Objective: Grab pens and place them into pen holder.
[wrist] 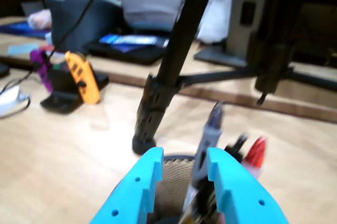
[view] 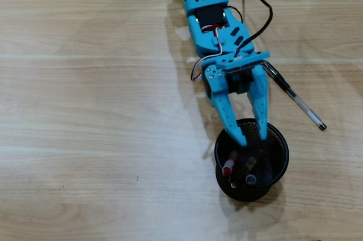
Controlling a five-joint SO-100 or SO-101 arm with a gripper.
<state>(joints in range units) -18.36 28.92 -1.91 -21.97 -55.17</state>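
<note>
In the overhead view the holder (view: 252,159) sits at about 5 o'clock from the table's (view: 85,110) centre, with three pens standing inside: a red pen (view: 229,165) at the holder's 8 o'clock, a black pen (view: 235,181) low in the middle, and a grey pen (view: 250,177) just right of them. The gripper (view: 252,137) hangs over the holder's 12 o'clock rim, fingers spread apart and nothing held between them. The wrist view agrees: the grey pen (wrist: 209,140) stands up between the open fingertips (wrist: 183,159) without being pinched, and the red pen (wrist: 256,153) leans at 3 o'clock of it.

The drop looks finished, so the step in hand is likely pulling clear. Best to lift straight up before swinging, since the fingertips sit inside the rim and a sideways move could tip the holder or drag out the grey pen.

One clear pen (view: 295,97) lies on the table at 2 o'clock of the holder, well apart, partly under the gripper's base. Approach it across its length, fingers wide.
</note>
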